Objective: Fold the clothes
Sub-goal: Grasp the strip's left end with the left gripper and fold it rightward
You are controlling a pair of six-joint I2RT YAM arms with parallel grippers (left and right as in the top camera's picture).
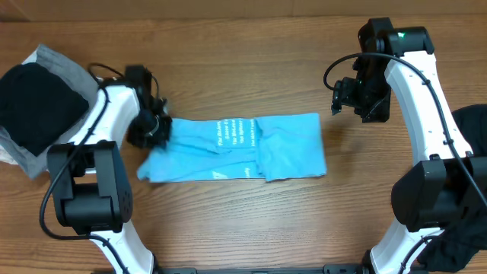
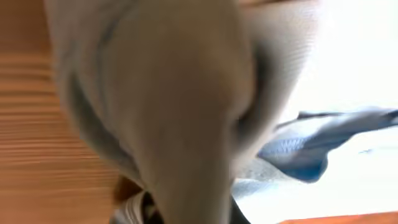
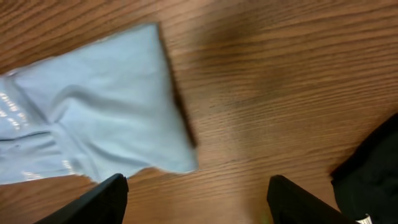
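Looks mid-fold: T-shirt (image 1: 243,148) is a strip, your left gripper (image 1: 157,131) at one end, holding it. Right gripper (image 3: 196,188) apart past the other end; fold the left end over next.

The T-shirt (image 1: 236,148) is lying spread left to right across the middle of the desk (image 1: 243,46). The left gripper (image 1: 156,129) is sitting on the T-shirt's left end, touching it. The right gripper (image 1: 342,95) is hanging behind and just beyond the T-shirt's right end, apart from it. A garment pile (image 1: 34,103) is resting on a cloth (image 1: 57,61) well left of the T-shirt. Another garment (image 1: 472,129) is lying well right of it.
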